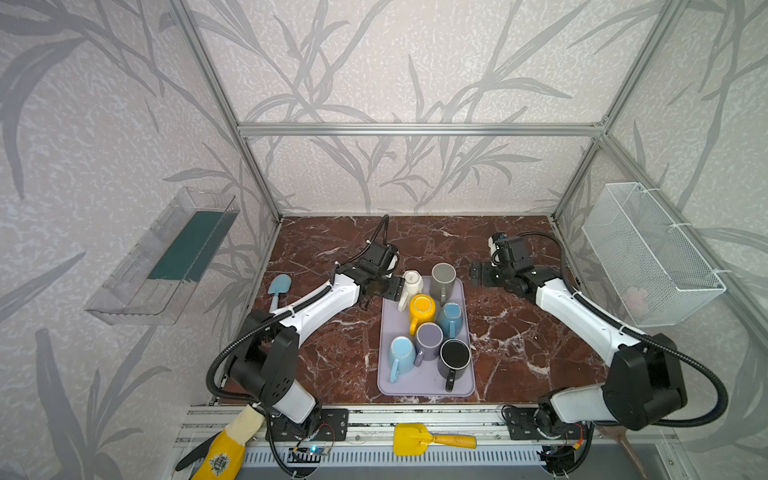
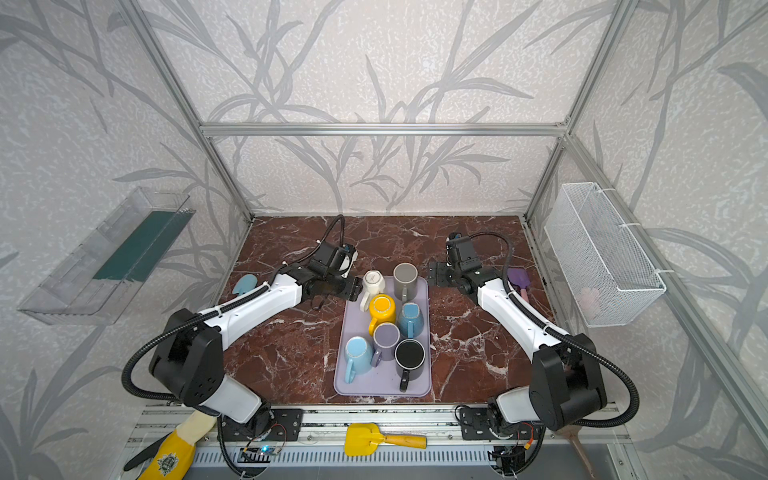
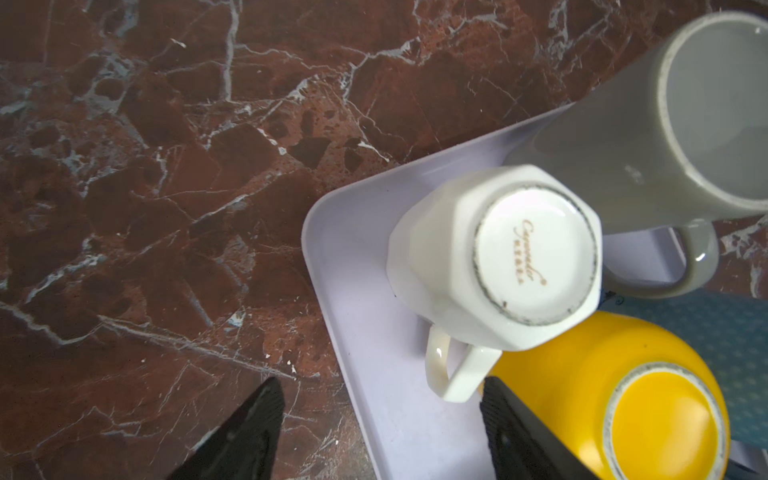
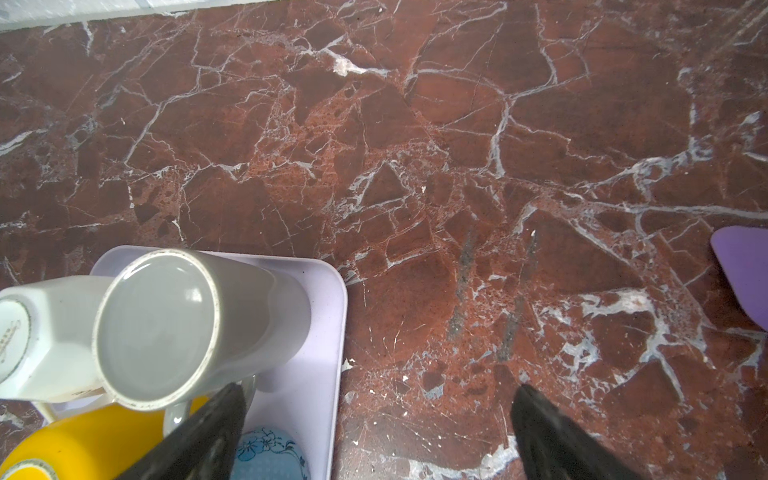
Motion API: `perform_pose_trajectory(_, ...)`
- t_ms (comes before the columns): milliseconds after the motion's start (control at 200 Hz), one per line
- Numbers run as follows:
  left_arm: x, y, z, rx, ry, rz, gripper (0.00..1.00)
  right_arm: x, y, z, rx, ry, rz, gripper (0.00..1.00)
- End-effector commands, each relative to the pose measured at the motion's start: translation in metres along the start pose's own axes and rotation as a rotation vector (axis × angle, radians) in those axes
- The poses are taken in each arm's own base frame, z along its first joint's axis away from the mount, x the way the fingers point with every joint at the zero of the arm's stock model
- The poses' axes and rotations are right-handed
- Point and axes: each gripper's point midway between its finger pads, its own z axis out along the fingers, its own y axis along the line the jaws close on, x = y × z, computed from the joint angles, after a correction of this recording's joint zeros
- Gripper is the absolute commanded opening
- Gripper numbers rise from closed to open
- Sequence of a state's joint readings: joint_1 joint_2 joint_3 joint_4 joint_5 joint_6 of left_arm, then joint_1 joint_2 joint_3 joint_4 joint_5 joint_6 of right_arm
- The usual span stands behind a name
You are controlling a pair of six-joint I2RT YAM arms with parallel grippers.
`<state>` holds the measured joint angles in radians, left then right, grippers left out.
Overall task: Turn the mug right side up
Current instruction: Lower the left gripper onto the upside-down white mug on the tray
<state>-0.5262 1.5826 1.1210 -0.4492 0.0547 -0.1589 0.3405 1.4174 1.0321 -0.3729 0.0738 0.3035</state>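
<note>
white mug [image 1: 412, 283], base up, at the 11 o'clock corner of the lilac tray [image 1: 419, 386], just beside the grey mug [image 1: 443, 277] and the inverted yellow mug [image 1: 422, 309]. left tool [image 1: 392, 287] at the white mug's 9 o'clock, jaws apart, gripping nothing; mug handle [image 3: 453, 370] just ahead of the gap. right tool [image 4: 380, 388] wide open, empty, over the marble surface [image 1: 332, 340] at the tray's 2 o'clock.

The upturned white faceted mug [image 1: 411, 282] on the crowded lavender plastic tray [image 1: 424, 384], mid-frame in both top views, is hemmed by a tall grey mug [image 1: 443, 277] rightward and an inverted yellow mug [image 1: 422, 309] below. Bare red-brown marble tabletop [image 1: 324, 353] flanks the tray.
</note>
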Motion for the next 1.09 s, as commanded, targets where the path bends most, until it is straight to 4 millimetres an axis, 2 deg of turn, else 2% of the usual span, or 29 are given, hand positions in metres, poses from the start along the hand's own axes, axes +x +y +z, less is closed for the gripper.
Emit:
perform_pose_trajectory(0,0.017,-0.006,0.012,0.018,0.060,0.046,0.75,-0.003,0.001,-0.001,0.012,0.005,0.002,0.99)
perform_pose_trajectory(120,0.024,-0.015,0.019,0.038,0.090,0.075,0.71,-0.003,0.001,0.000,0.015,0.005,0.003,1.00)
perform_pose_trajectory(400,0.028,-0.029,0.036,0.061,0.123,0.103,0.68,-0.003,0.003,0.003,0.014,0.022,-0.007,1.00)
perform_pose_trajectory(620,0.027,-0.028,0.044,0.041,0.134,0.103,0.61,-0.003,0.004,0.002,0.016,0.020,-0.013,1.00)
perform_pose_trajectory(770,0.024,-0.022,0.048,0.001,0.129,0.098,0.48,-0.004,0.004,0.002,0.019,0.019,-0.016,0.99)
perform_pose_trajectory(1090,0.019,-0.026,0.054,0.009,0.129,0.107,0.39,-0.002,0.004,0.003,0.023,0.025,-0.021,0.99)
